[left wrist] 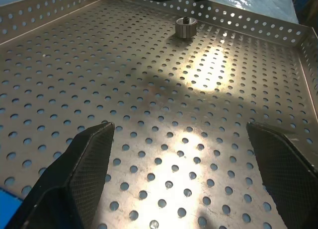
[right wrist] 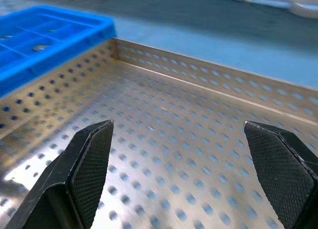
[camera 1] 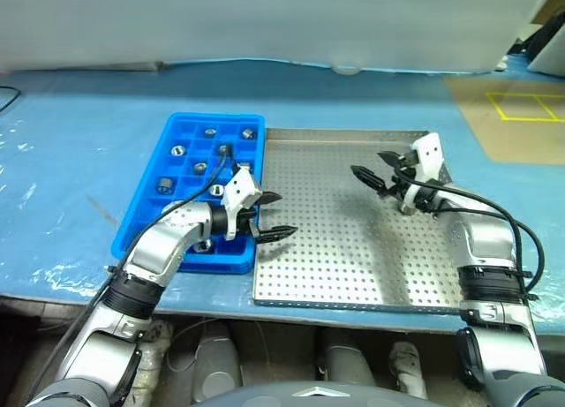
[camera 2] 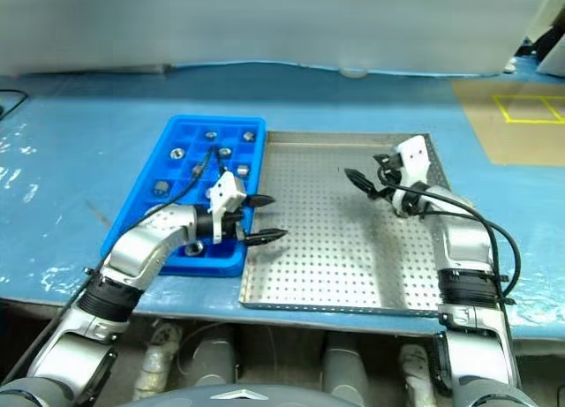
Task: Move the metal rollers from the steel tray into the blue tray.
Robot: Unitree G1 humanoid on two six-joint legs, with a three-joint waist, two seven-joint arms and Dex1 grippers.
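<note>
Reaching with both jaws wide and empty: left gripper (camera 1: 275, 215) faces the last roller (left wrist: 186, 27) in the steel tray (camera 1: 335, 266) under the right gripper (camera 1: 372, 174); others sit in the blue tray (camera 1: 181, 124).

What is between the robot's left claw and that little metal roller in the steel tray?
Nothing: the left wrist view shows bare perforated steel tray floor between the open left gripper and the roller.

From the head we are looking forward and down through two eyes, both taking in the bright blue gridded plastic tray (camera 1: 190, 173) beside the large square perforated steel tray (camera 1: 344, 275) on the blue tabletop (camera 1: 71, 160). Each wrist camera is skimming close over the steel tray's floor, facing across it; the right one is also catching the blue tray's corner.
</note>
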